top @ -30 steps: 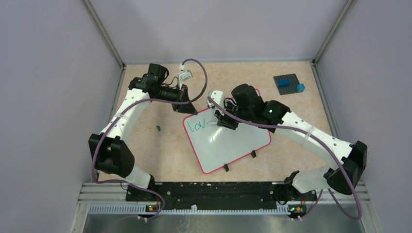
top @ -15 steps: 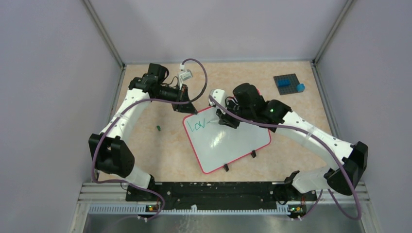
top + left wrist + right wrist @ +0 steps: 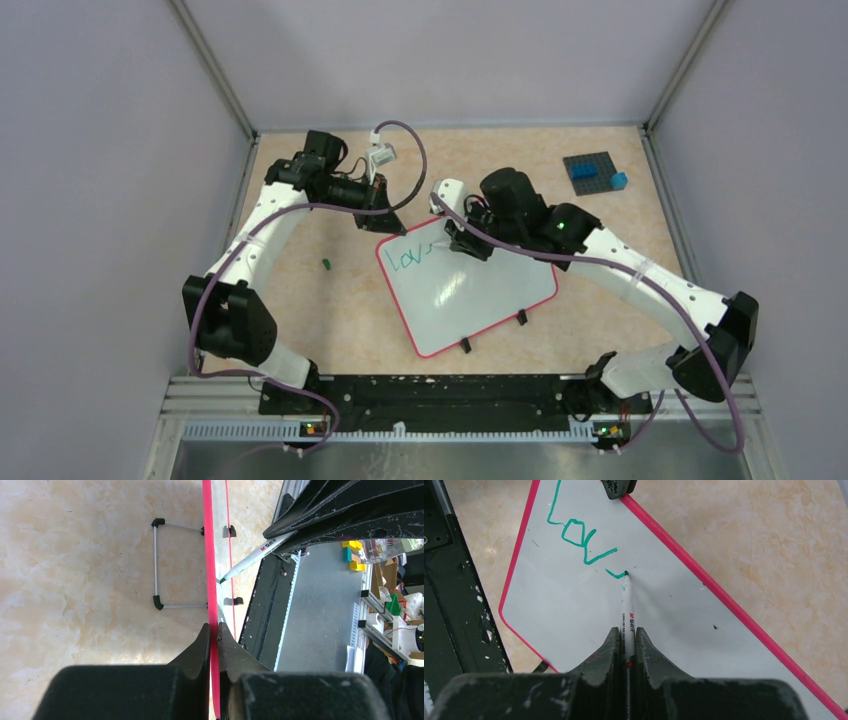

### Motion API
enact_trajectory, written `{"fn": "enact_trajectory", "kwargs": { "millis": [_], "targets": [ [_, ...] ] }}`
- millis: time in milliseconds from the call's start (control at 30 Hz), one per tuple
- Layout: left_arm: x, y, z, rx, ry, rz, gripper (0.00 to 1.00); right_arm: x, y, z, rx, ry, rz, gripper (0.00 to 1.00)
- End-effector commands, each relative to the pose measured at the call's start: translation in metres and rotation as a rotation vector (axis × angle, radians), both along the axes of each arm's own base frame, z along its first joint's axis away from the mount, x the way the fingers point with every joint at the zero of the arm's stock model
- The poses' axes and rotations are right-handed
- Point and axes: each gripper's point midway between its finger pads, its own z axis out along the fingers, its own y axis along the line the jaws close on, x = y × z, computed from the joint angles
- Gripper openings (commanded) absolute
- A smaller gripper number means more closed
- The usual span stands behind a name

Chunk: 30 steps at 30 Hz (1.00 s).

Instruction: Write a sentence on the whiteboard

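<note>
The whiteboard (image 3: pixel 470 295) with its red-pink frame lies tilted at the table's middle, with green letters "Lov" (image 3: pixel 408 259) near its far left corner. My left gripper (image 3: pixel 393 226) is shut on the board's frame (image 3: pixel 212 600) at that corner. My right gripper (image 3: pixel 626 630) is shut on a white marker (image 3: pixel 626 600). The marker's green tip (image 3: pixel 625 573) touches the board just right of the letters, at the end of a short fresh stroke. The marker also shows in the left wrist view (image 3: pixel 255 557).
A dark studded plate (image 3: pixel 592 171) with blue blocks sits at the far right. A small green cap (image 3: pixel 326 264) lies on the table left of the board. The board's black clip feet (image 3: pixel 492 333) stick out at its near edge.
My right gripper has shifted slightly right along the board, and the marker has added a short green stroke after the "v". The left gripper and the board have not moved.
</note>
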Motion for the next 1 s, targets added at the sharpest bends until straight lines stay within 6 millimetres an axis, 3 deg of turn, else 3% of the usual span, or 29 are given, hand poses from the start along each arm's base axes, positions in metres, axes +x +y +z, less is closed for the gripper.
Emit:
{"fn": "enact_trajectory", "kwargs": {
  "millis": [0,367,967],
  "targets": [
    [-0.013,-0.006,0.004,-0.022,0.007,-0.041,0.0,0.02,0.006,0.019,0.041,-0.051,-0.037,0.0],
    [-0.013,-0.006,0.003,-0.021,0.009,-0.04,0.0,0.011,0.019,0.017,0.046,-0.032,0.01,0.0],
    [-0.012,-0.006,0.003,-0.019,0.009,-0.04,0.0,-0.009,0.01,-0.013,0.008,0.025,0.038,0.0]
  ]
}}
